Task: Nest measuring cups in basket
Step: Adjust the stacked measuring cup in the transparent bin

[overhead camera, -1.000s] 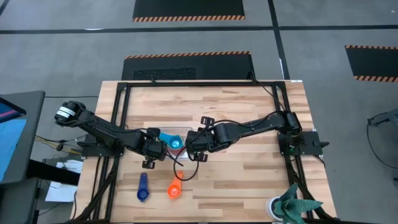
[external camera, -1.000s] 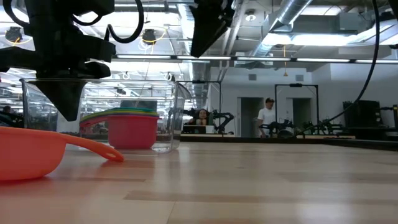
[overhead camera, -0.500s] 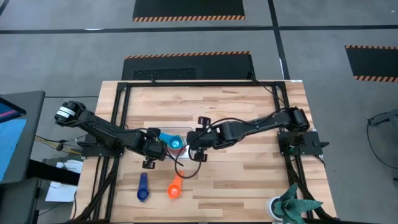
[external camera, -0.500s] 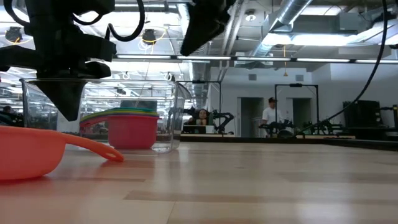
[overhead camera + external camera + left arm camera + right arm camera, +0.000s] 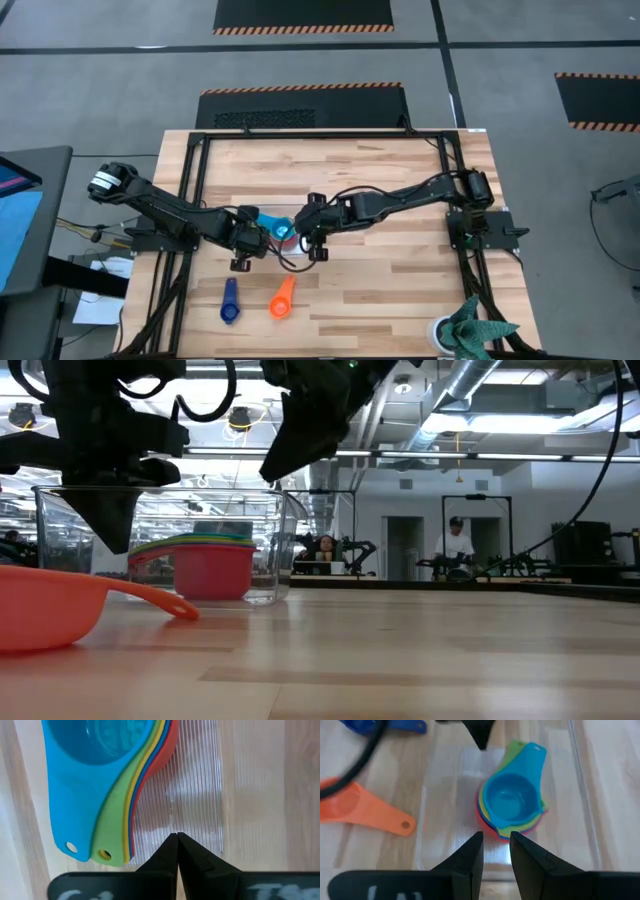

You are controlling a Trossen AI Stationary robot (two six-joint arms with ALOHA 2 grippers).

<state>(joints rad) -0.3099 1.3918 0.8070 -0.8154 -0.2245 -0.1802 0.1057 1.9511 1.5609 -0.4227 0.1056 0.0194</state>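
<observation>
stack [image 5: 512, 807] of 5 cups nested in basket [image 5: 440, 770], lt-blue topmost | orange cup [image 5: 283, 297] & dk-blue cup [image 5: 230, 300] left outside, unnested | L gripper [image 5: 177, 840] held closed, empty, at basket end, prob. bracing | R gripper [image 5: 495, 842] poised above stack, fingers slightly parted, nothing held

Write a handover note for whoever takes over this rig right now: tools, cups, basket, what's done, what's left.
Left tool: shut, empty, over the basket beside the stack's handles.
Right tool: open, empty, over the basket's other end, above the stacked cups.
Done: a nested stack sits in the clear basket, with the light blue cup on top and green, yellow, blue and red edges showing beneath.
Left: the orange cup and the dark blue cup lie side by side on the table, on the near side of the basket. Both still need nesting.
</observation>
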